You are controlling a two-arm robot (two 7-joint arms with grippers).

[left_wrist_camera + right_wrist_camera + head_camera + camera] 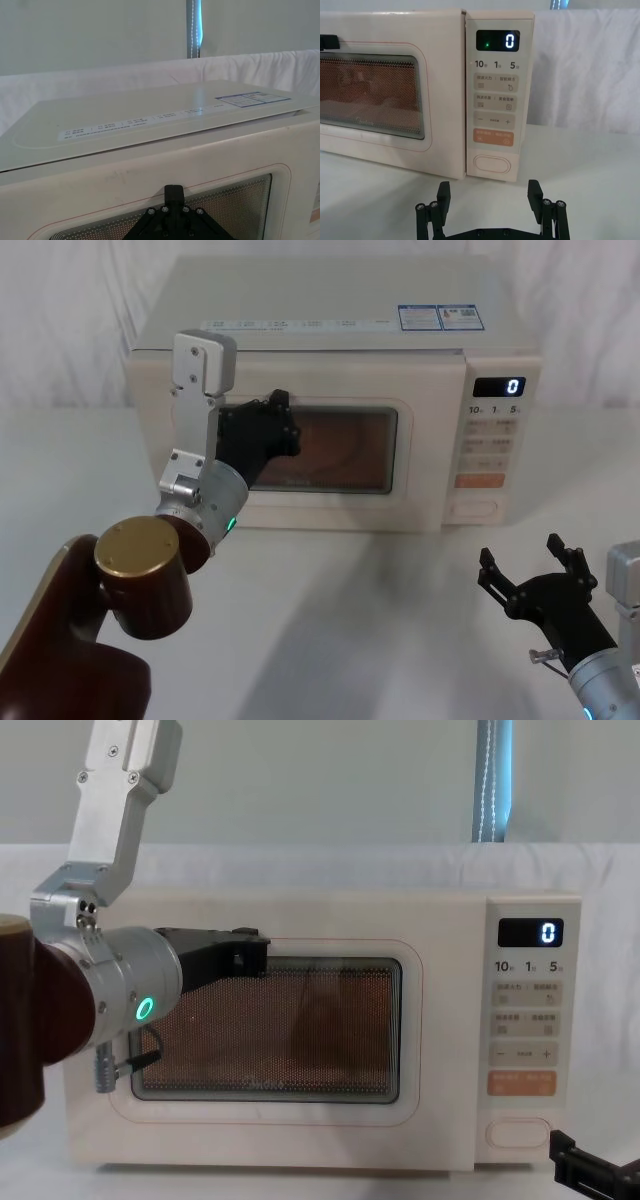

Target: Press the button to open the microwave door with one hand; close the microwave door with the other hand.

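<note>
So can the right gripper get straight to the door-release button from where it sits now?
Probably yes. The right gripper hangs open just in front of the button, slightly lower, with bare table between them. The left gripper is off at the microwave door, clear of that path.

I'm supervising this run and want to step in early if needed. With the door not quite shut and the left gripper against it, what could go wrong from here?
1. The left gripper sits against the microwave door; pushing further might shove the microwave back or stress the window.
2. The right gripper, fingers open, hovers low in front of the button; if it moves forward, one finger could catch it and keep the door from latching.
</note>
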